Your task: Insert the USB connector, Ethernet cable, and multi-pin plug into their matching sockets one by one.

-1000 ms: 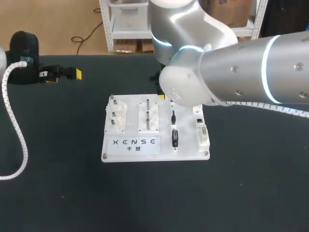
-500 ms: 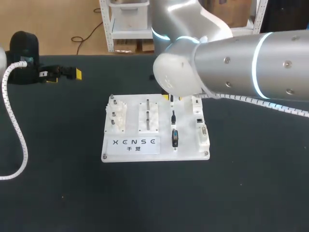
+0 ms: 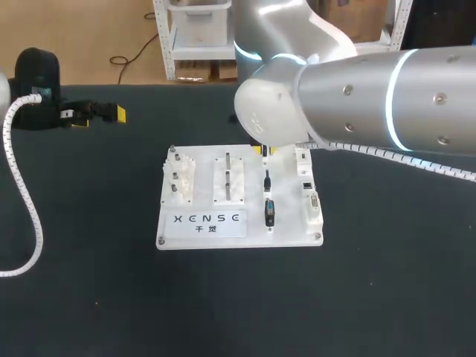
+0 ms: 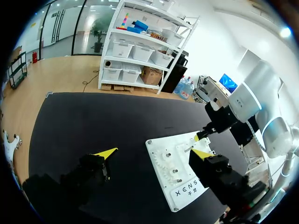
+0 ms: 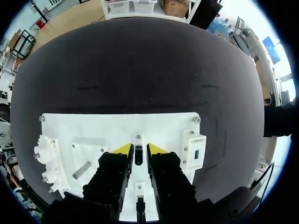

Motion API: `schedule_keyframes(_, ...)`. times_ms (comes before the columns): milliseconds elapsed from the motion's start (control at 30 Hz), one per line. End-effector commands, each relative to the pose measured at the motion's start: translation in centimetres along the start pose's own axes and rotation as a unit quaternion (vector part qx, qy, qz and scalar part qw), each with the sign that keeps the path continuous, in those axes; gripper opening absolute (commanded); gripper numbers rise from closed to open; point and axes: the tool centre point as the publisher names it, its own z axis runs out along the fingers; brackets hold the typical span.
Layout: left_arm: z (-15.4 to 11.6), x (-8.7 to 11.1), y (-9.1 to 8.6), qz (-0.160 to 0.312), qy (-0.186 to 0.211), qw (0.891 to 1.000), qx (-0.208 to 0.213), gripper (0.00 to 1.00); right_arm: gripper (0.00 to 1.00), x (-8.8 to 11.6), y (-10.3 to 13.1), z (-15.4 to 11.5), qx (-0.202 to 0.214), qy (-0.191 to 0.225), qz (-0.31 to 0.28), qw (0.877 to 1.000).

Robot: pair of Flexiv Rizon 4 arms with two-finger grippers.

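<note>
A white board (image 3: 204,234) lies mid-table with a column of black plugs. My right gripper (image 3: 263,150) is at the board's far edge, over the topmost plug. In the right wrist view this gripper (image 5: 139,149) is closing on the small black USB connector (image 5: 138,156), one yellow-tipped finger on each side. The thin Ethernet plug (image 3: 267,178) and the wider multi-pin plug (image 3: 269,213) stand nearer the front. White socket blocks (image 3: 309,190) line the board's right edge, and the USB socket (image 5: 195,151) is just beside my right gripper. My left gripper (image 3: 93,113) rests far left, open and empty (image 4: 154,153).
Gear pegs (image 3: 178,177) and a peg block (image 3: 228,178) stand on the board's left half. My left arm's white cable hose (image 3: 22,193) curves along the left table edge. Dark tabletop (image 3: 238,297) surrounds the board.
My right arm shifted so its gripper came out from under the elbow at the board's far edge. Its fingers closed in from wide apart around the top plug. The left arm stayed still.
</note>
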Motion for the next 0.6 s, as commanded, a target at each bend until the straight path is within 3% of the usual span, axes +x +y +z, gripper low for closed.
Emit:
schedule_keyframes(33,0.0,0.0,0.0,0.0,0.0,1.0,0.0,1.0,0.14,0.2,0.0,-0.1,0.0,-0.002,-0.001,1.0)
schedule_keyframes(200,0.0,0.0,0.0,0.0,0.0,1.0,0.0,1.0,0.0,0.1,0.1,-0.3,-0.002,-0.008,-0.003,1.0)
schedule_keyframes(600,0.0,0.0,0.0,0.0,0.0,1.0,0.0,1.0,0.0,0.1,-0.5,-2.9,-0.02,-0.048,-0.008,0.999)
